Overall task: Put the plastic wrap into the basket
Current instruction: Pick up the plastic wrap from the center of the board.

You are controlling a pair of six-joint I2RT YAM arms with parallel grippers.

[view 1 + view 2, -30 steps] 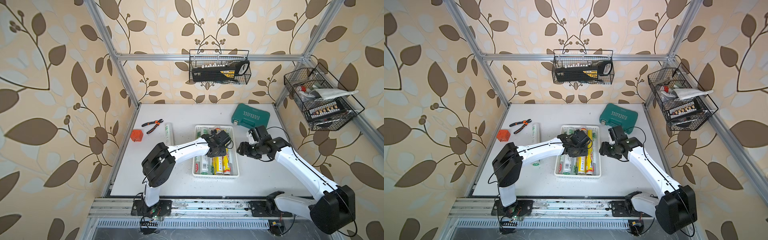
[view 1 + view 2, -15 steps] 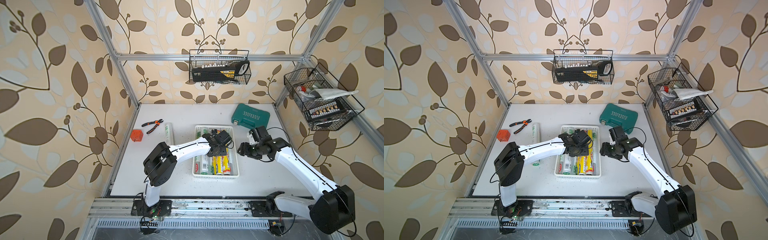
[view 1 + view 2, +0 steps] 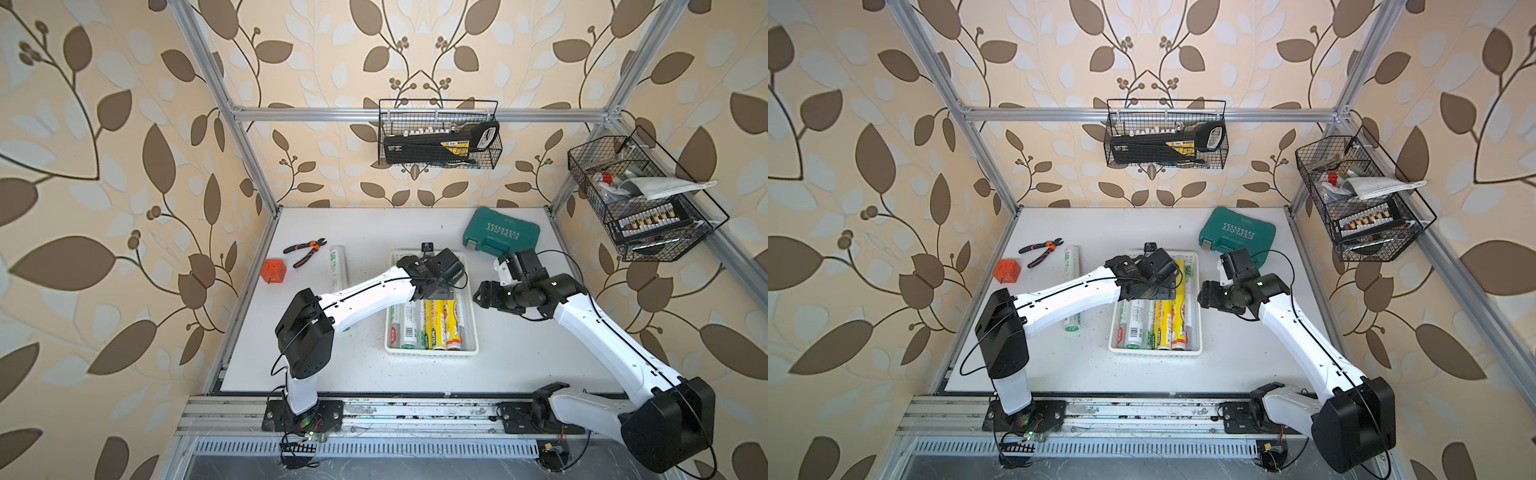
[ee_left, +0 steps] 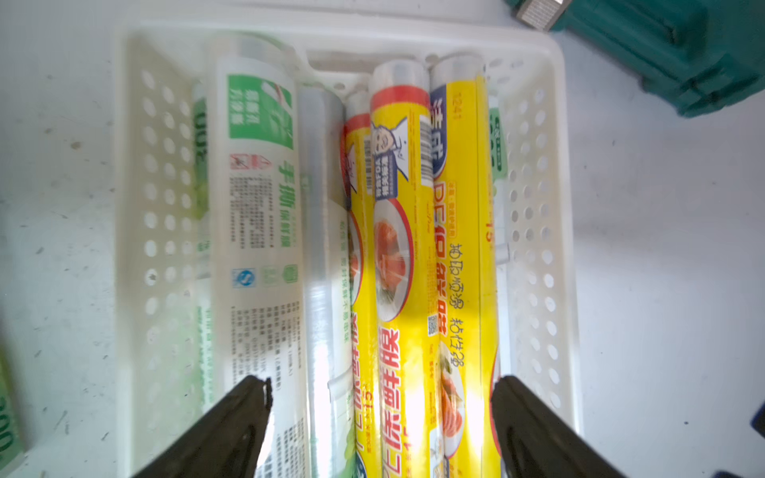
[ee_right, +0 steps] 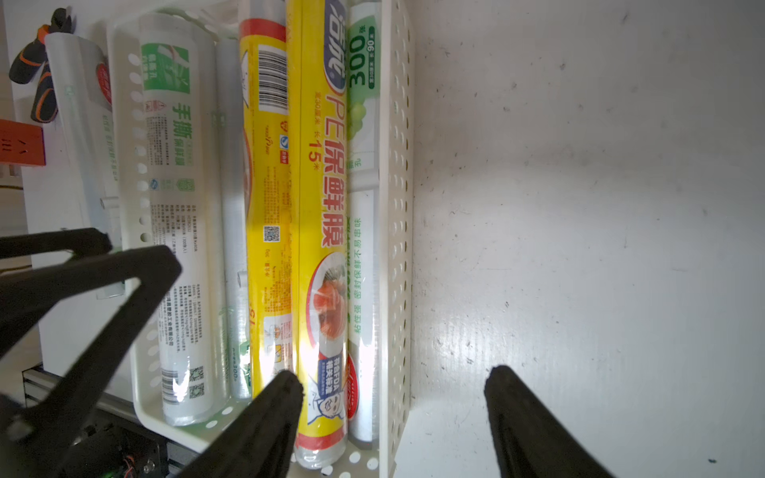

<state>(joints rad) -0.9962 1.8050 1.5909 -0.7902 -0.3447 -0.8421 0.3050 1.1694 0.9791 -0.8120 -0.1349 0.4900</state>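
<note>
White worktop [image 3: 1142, 374] inside an aluminium frame, leaf-patterned walls. Centre: white perforated basket [image 3: 1154, 351] holding plastic wrap [image 3: 1165, 326], several rolls laid lengthwise side by side, white-green ones on its left, yellow ones toward the right. Left gripper [image 3: 1158, 291] above the basket's far half, jaws hidden under the wrist. Right gripper [image 3: 1209, 297] just beside the basket's right wall, jaws open, empty. One loose roll [image 3: 1072, 266] on the worktop left of the basket, partly under the left arm. Near it: pliers [image 3: 1042, 249], orange cube [image 3: 1008, 271]. Far right: green tool case [image 3: 1237, 235]. Black wire basket [image 3: 1165, 139] on the back wall; second wire basket [image 3: 1362, 208] on the right wall; both stocked.
</note>
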